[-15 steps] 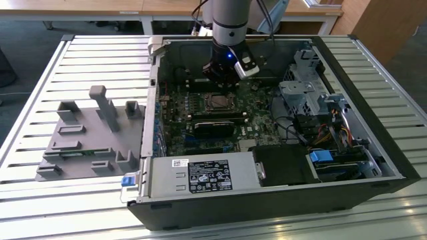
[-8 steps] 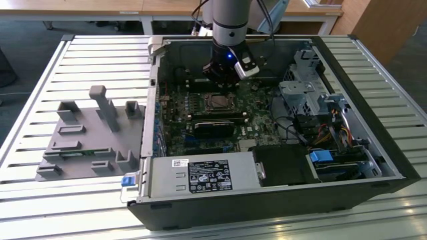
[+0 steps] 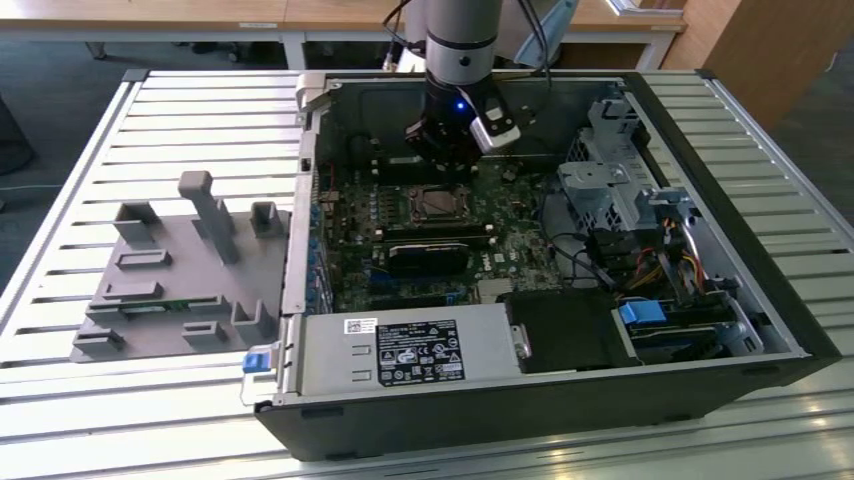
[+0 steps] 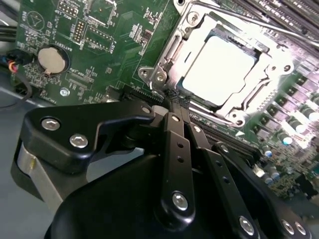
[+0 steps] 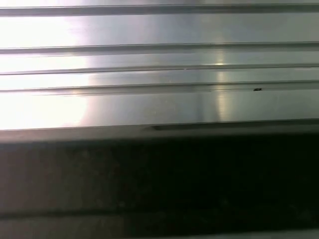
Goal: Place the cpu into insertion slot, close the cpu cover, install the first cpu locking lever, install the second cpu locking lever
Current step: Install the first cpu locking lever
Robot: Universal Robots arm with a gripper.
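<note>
Second wrist view: your gripper (image 4: 174, 102) has its two black fingers pressed together, tips meeting just at the near edge of the cpu cover (image 4: 249, 102), with nothing between them. Whether the tips touch the frame's rim cannot be told from here. The cpu (image 4: 217, 69) lies flat inside the insertion slot (image 4: 212, 37), its silver face bright with glare, and the cover's metal frame is down around it, the chip showing through the window. You can see the green motherboard (image 4: 114, 45) spread around the socket, with a round coin cell (image 4: 52, 59) off to one side, well apart from the fingers.

Exterior view: the gripper (image 3: 447, 165) hangs upright from the arm (image 3: 461, 40) inside the open computer case (image 3: 747, 270), directly behind the socket (image 3: 437, 203). A black card (image 3: 427, 255) sits just in front of the socket, and the power supply (image 3: 407, 352) occupies the case's front edge. A grey fixture (image 3: 180, 270) stands on the slatted table (image 3: 147, 420) at the exterior view's left, close beside the case.

First wrist view: slatted metal surface (image 5: 159, 69), brightly lit, above a dark band.
</note>
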